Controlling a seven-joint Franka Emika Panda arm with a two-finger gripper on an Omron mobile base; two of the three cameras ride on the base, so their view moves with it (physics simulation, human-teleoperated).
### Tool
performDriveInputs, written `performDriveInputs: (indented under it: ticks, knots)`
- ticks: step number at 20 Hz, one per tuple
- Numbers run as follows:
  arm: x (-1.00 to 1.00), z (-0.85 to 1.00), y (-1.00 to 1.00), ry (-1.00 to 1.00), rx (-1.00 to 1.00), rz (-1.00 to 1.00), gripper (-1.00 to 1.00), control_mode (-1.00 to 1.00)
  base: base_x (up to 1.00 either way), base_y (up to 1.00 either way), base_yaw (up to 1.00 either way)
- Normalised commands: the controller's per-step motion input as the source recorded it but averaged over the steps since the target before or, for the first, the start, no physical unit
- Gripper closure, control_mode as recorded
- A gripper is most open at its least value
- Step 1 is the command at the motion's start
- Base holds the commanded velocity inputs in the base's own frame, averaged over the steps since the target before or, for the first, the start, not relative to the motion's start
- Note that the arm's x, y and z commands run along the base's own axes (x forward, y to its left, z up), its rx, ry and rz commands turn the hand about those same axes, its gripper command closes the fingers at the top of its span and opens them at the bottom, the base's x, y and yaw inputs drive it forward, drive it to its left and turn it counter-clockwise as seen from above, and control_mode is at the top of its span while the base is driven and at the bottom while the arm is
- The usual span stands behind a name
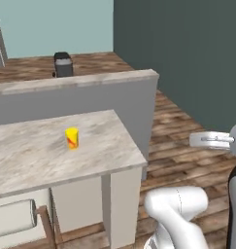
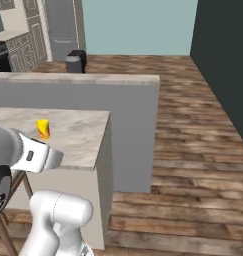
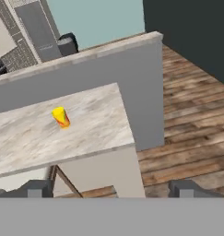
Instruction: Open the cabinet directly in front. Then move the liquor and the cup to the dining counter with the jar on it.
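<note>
While the cup (image 1: 72,138) stands upright on the dining counter (image 1: 37,160), the hand view shows the fingers (image 3: 39,188) — spread wide, empty.

We see a long beige-grey marbled stone-look counter top (image 1: 95,146), smooth with a soft sheen; its raised grey back ledge (image 1: 90,99) looks matt and painted, capped by the same veined slab; the small yellow cup with a red-orange mark (image 1: 72,138) looks like smooth plastic, faintly glossy; the brown plank floor (image 2: 193,150) is wood, grainy and matt; the dark grey-green wall (image 1: 187,53) and the pale blue wall (image 2: 138,25) are flat matt paint.
</note>
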Motion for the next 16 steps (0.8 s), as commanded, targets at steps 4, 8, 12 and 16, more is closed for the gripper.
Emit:
performDriveInputs:
  ticks: [4,8,12,16]
  knots:
    - [0.00,0.00,0.00,0.00,0.00,0.00,-1.00,1.00,0.03,-1.00,-0.20]
    - [0.00,0.00,0.00,0.00,0.00,0.00,-1.00,1.00,0.39,-1.00,-0.18]
    - [0.00,0.00,0.00,0.00,0.00,0.00,-1.00,1.00,0.68,-1.00,-0.15]
    - [0.00,0.00,0.00,0.00,0.00,0.00,-1.00,1.00,0.81,-1.00,-0.14]
